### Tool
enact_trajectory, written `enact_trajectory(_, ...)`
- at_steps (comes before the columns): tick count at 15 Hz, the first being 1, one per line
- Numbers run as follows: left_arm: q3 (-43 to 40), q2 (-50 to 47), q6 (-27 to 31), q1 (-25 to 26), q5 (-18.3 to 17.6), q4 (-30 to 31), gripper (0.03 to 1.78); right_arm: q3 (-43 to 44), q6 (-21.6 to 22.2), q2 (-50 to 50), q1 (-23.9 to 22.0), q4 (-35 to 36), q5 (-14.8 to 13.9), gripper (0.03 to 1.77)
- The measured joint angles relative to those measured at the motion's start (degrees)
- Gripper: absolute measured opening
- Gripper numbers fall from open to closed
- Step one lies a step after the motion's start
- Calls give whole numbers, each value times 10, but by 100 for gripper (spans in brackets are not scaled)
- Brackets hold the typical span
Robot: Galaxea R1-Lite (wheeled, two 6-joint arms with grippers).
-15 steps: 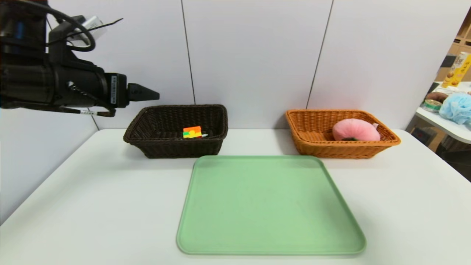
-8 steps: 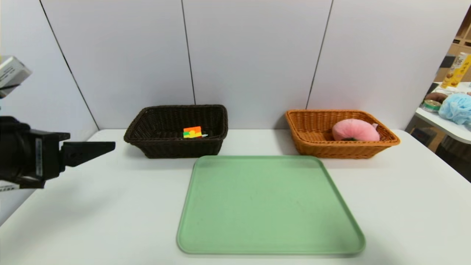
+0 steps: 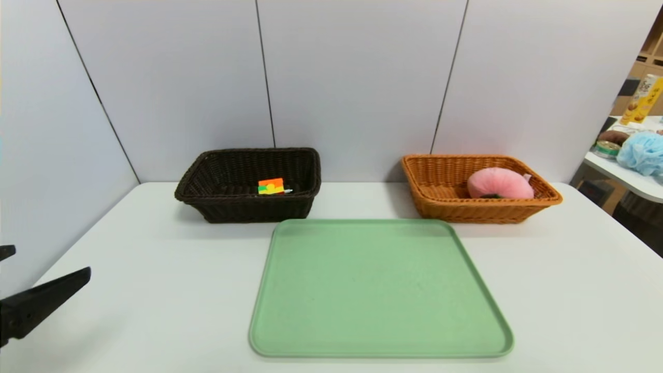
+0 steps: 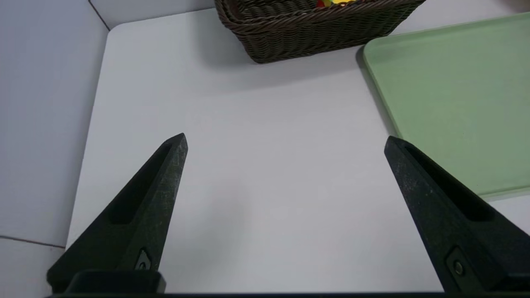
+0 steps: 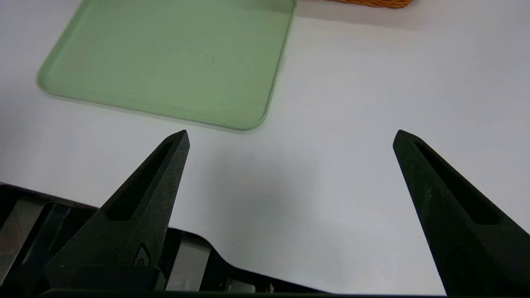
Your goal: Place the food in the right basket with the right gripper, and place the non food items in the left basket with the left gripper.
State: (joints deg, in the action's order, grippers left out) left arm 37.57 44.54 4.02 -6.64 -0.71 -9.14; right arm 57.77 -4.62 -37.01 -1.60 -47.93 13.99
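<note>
A colourful puzzle cube lies inside the dark brown left basket. A pink plush peach rests in the orange right basket. My left gripper is open and empty, low over the table's near left corner; one finger shows at the head view's left edge. My right gripper is open and empty over the near right part of the table, out of the head view.
A bare green tray lies in the middle of the white table, in front of both baskets. A grey wall panel closes the left side. A side table with clutter stands at the far right.
My left arm has dropped from high beside the brown basket and pulled back to the near left corner, almost out of the head view. The cube and peach have not moved.
</note>
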Motion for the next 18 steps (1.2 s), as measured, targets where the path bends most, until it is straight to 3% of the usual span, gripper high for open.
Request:
enact_trajectory(7, -143, -149, 19, 46, -10, -2, 169, -14, -8, 81, -5, -77, 4, 170)
enact_trajectory(18, -239, -290, 21, 59, -41, 0, 169, -73, -33, 240, 5, -108, 3, 170)
